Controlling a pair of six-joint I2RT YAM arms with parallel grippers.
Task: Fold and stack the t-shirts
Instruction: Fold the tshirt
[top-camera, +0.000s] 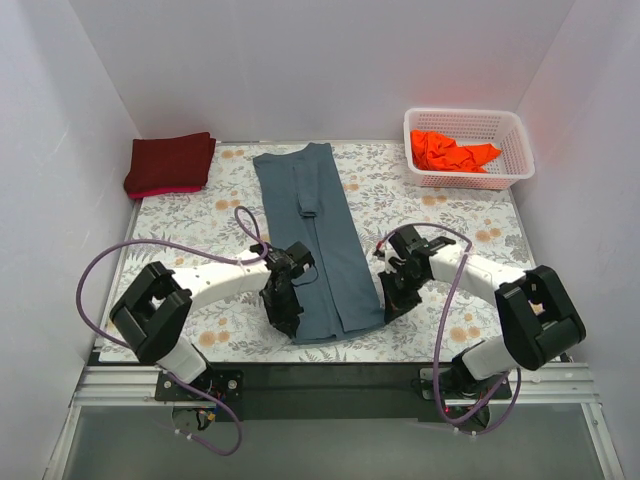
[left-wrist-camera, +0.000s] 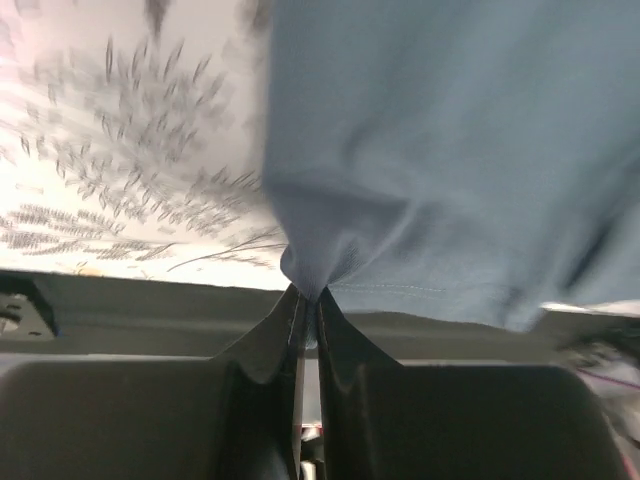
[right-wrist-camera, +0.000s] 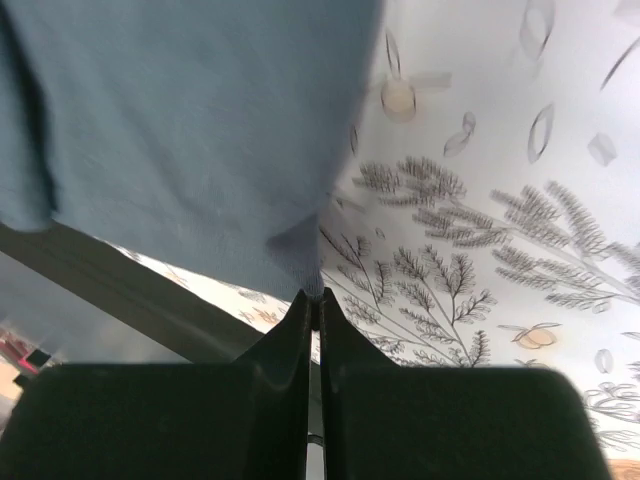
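The slate blue-grey t-shirt (top-camera: 315, 235) lies as a long narrow strip down the middle of the flowered table cover, sleeves folded in. My left gripper (top-camera: 287, 322) is shut on its near left corner; the left wrist view shows the blue cloth (left-wrist-camera: 450, 150) pinched between the black fingers (left-wrist-camera: 345, 330). My right gripper (top-camera: 392, 304) is shut on the near right corner, with the blue fabric (right-wrist-camera: 180, 120) gathered at its tips. A folded dark maroon t-shirt (top-camera: 170, 163) rests at the far left. The bright orange t-shirt (top-camera: 452, 152) sits crumpled in the basket.
A white lattice basket (top-camera: 468, 117) stands at the far right corner. White walls close in the table on three sides. The flowered cover (top-camera: 455, 215) shows on both sides of the blue strip. Purple cables (top-camera: 150, 245) loop over the arms. The dark table edge (top-camera: 330, 375) runs along the front.
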